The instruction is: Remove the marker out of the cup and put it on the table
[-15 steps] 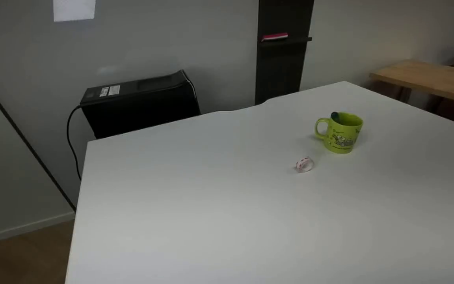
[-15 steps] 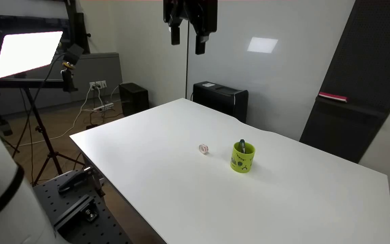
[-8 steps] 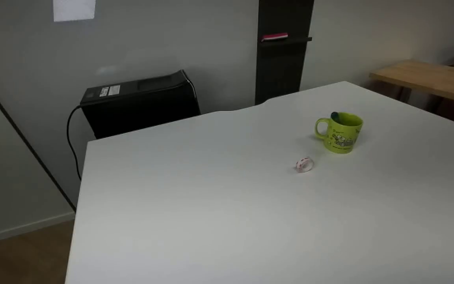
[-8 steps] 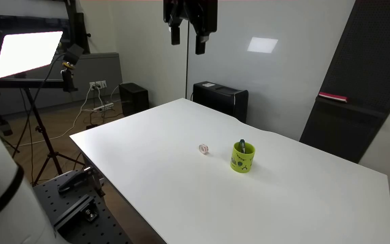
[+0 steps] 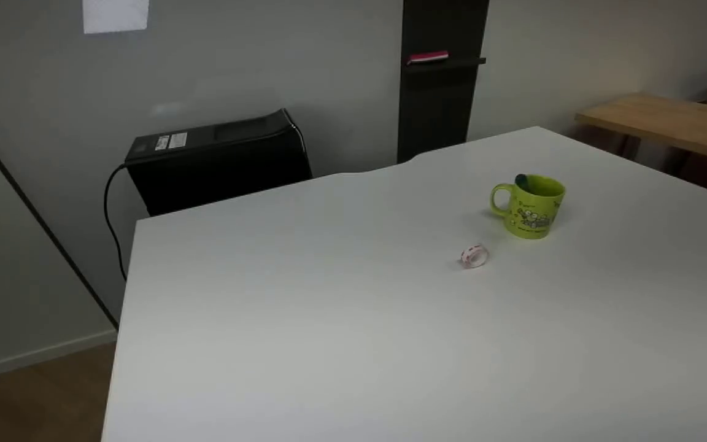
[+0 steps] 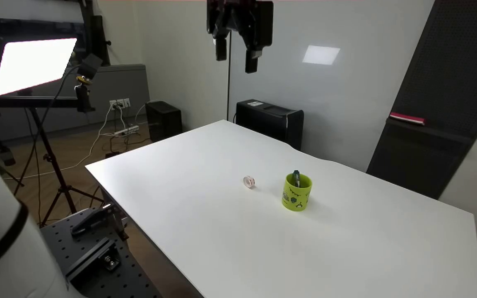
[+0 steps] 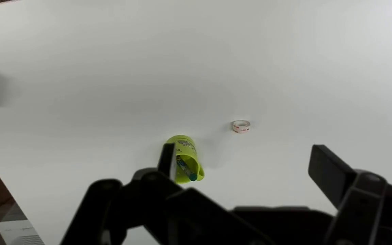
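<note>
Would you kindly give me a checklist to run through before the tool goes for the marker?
Tool open: ok, jaws apart, holding nothing.
Marker in the cup: ok, leaning inside.
Cup upright on the table: ok.
Tape apart from the cup: ok.
Tool lined up over the marker: seemingly not ok; in the wrist view the marker shows nearer one jaw.
Marker's lower end free: cannot tell, it does not show clearly.

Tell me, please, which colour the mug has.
Lime green; the mug shows best in an exterior view.
</note>
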Robot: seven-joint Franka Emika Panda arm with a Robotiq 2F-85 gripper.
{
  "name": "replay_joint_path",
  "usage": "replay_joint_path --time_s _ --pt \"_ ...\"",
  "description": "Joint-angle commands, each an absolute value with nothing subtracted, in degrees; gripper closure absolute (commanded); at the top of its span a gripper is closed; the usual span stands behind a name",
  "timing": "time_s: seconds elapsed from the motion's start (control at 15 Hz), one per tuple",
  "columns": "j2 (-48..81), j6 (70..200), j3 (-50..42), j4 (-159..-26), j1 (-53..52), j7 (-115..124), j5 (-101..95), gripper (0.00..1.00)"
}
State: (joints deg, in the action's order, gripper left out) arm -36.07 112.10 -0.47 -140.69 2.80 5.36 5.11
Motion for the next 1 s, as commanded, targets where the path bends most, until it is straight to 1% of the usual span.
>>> replay_joint_path --time_s 0.0,0.4,0.93 --pt "-33.3 115.4 -1.5 -140.1 3.9 5.1 4.6 0.00" --pt "-25.5 120.1 -4.0 -137.5 4.1 2.4 6.1 0.00" --pt "-11.0 123.1 -5.3 -127.9 4.9 2.5 5.1 0.00"
